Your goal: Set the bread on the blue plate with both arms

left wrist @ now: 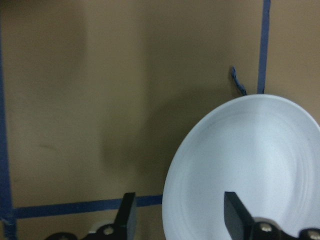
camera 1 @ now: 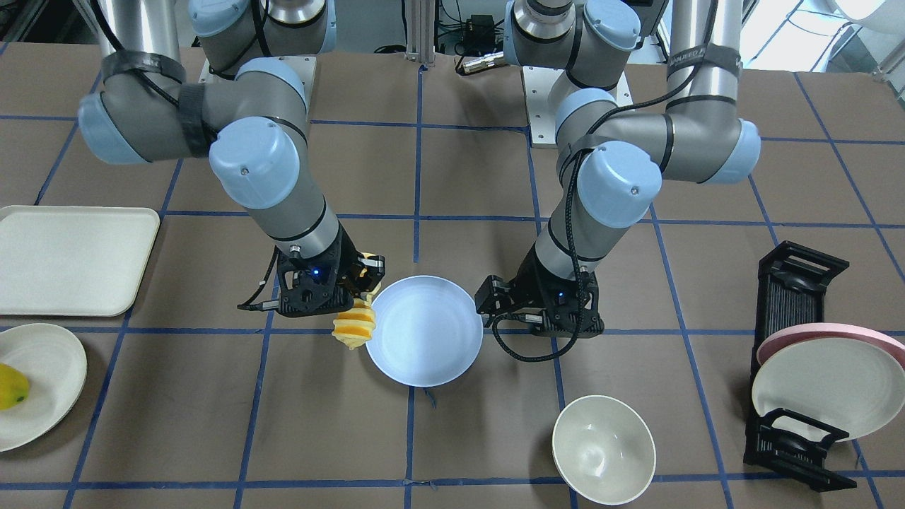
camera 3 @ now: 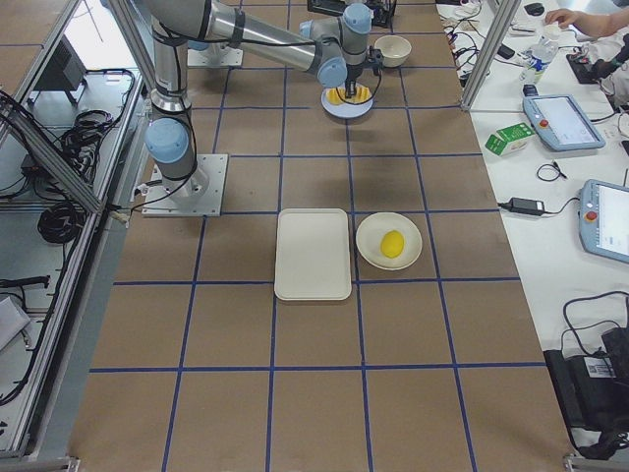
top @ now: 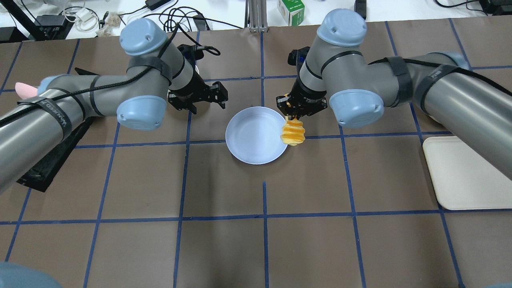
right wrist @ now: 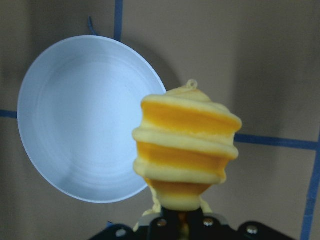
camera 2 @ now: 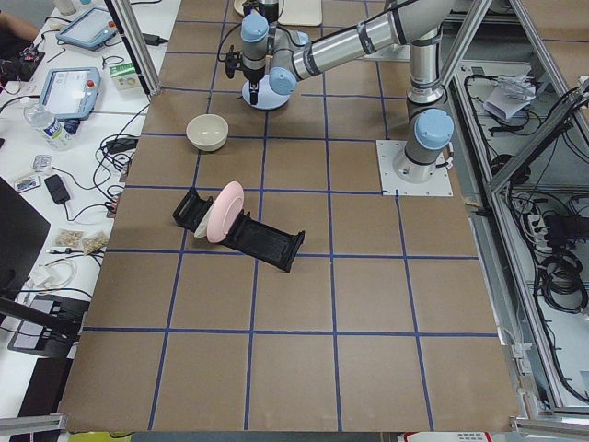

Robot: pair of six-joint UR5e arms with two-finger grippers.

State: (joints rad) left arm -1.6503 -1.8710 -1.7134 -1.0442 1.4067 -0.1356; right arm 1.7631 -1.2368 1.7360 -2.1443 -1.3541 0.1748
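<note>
The blue plate (top: 256, 136) lies flat between my two pincers. My left pincer (top: 208, 105) hangs just beside its rim, jaws wide, holding nothing. My right pincer (top: 295, 118) is clamped on the middle of the bread (top: 293, 133), which dangles from it at the plate's near rim; whether it touches, I cannot tell.

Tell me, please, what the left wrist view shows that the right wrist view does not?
Only the left wrist view shows the left claw, open, with nothing held between its fingers. Only the right wrist view shows the bread, gripped around its middle by the right claw. Both show the blue plate, empty, lying on the brown table crossed by blue tape.
</note>
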